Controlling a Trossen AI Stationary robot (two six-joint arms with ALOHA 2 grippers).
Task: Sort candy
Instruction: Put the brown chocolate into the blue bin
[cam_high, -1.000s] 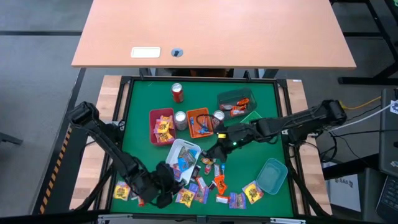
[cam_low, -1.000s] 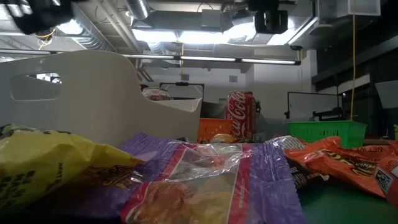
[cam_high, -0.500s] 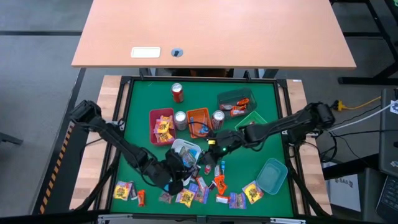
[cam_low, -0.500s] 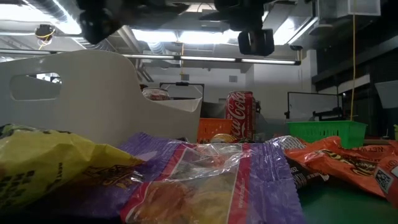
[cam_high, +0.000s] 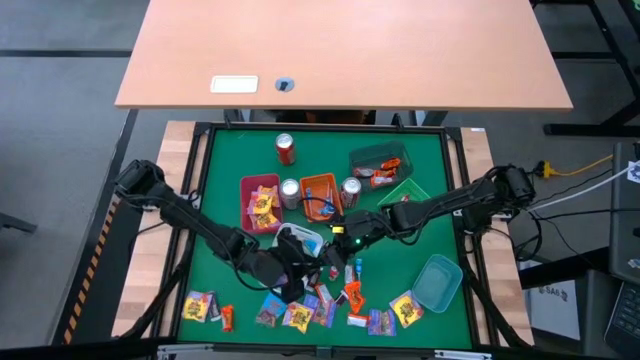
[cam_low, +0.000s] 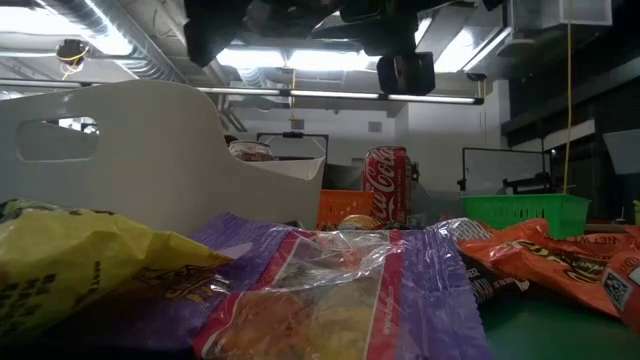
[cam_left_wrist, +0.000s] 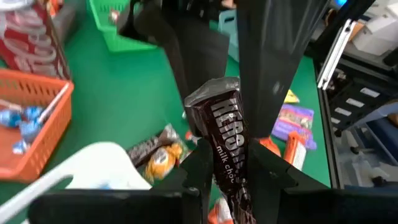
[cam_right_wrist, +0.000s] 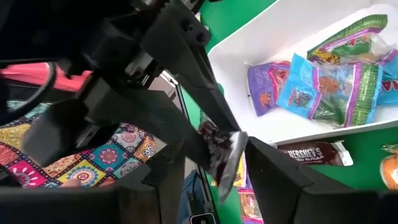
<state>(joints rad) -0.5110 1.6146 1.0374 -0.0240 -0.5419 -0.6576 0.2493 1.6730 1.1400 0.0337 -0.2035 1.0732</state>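
Left gripper (cam_left_wrist: 231, 163), lower centre of frame, pinches a Hershey's bar (cam_left_wrist: 224, 134) by its lower end. Your bar looks light, stiff and slick-wrapped, so grip its flat faces; right gripper is part open and empty

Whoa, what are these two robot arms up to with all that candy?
They are sorting sweets into trays. The left gripper holds a dark Hershey's bar in the air near the white tray, which already holds a few packets. The right gripper hovers close beside it, empty. More candy lies scattered along the green table.
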